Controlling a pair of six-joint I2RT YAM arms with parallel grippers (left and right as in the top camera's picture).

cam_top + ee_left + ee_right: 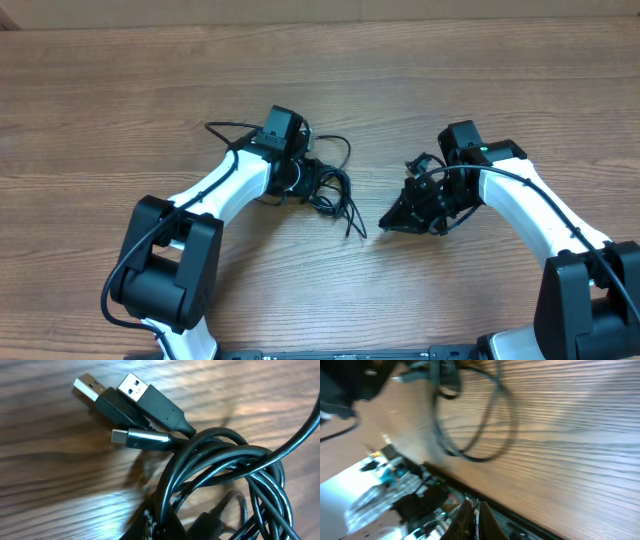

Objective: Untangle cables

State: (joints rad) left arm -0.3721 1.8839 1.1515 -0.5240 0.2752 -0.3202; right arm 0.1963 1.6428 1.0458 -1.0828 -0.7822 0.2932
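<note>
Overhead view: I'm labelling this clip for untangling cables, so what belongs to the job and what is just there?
Job: cables; their USB plugs; left gripper; right gripper.
Just there: wooden table; the arms' own black wires.

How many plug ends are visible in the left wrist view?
3. One flat plug at upper left, a second flat plug just right of it, and a slim silver-tipped plug below them, beside the coiled cables. More may be hidden.
</note>
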